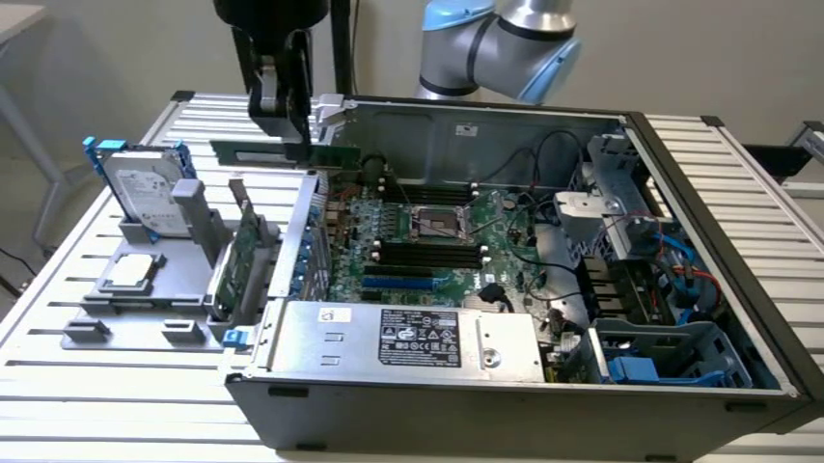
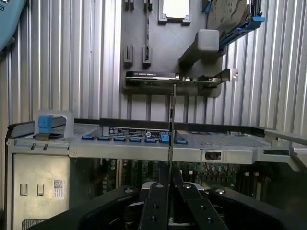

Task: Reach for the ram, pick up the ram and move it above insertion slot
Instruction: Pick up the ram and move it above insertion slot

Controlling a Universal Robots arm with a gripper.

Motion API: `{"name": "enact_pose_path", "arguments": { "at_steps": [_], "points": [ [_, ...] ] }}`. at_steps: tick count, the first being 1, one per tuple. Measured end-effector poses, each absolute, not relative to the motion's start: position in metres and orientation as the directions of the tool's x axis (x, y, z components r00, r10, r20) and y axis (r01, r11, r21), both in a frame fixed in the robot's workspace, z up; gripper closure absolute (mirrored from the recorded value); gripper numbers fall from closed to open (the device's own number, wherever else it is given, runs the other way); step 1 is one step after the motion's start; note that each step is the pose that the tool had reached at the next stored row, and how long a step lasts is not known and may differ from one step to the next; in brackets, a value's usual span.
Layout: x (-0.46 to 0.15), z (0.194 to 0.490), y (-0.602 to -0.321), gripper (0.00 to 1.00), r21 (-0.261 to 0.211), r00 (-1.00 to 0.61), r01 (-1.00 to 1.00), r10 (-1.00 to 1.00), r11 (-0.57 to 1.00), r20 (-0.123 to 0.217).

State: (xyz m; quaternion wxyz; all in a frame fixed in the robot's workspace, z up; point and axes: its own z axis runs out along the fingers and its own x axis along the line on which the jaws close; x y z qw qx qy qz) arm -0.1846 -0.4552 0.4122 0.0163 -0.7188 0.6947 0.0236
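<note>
The hand (image 1: 299, 135) is pinching the ram (image 1: 285, 153) edge-on, fingers closed on it, and hanging it over the case wall at the exterior view's left, not above the motherboard slots (image 1: 435, 254). Grip looks thin, so I'd guess the stick could tilt or clip the wall (image 1: 299, 227).

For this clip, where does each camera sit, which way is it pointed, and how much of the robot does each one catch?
Exterior view: off the arm, raised, looking down into the open computer case on the slatted table; it catches the arm and the hand gripping the ram above the case's edge.
Wrist view: on the wrist, looking along the hand, fingers around the edge-on ram.
Shared: ram, case, gray parts holder with hard drive.
</note>
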Motion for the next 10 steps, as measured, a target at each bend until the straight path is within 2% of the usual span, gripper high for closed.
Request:
{"name": "enact_pose_path", "arguments": {
  "at_steps": [10],
  "points": [
    [-0.140,0.412,-0.448,0.87,0.009,0.034,-0.999,-0.998,-0.034,-0.057]
  ]
}}
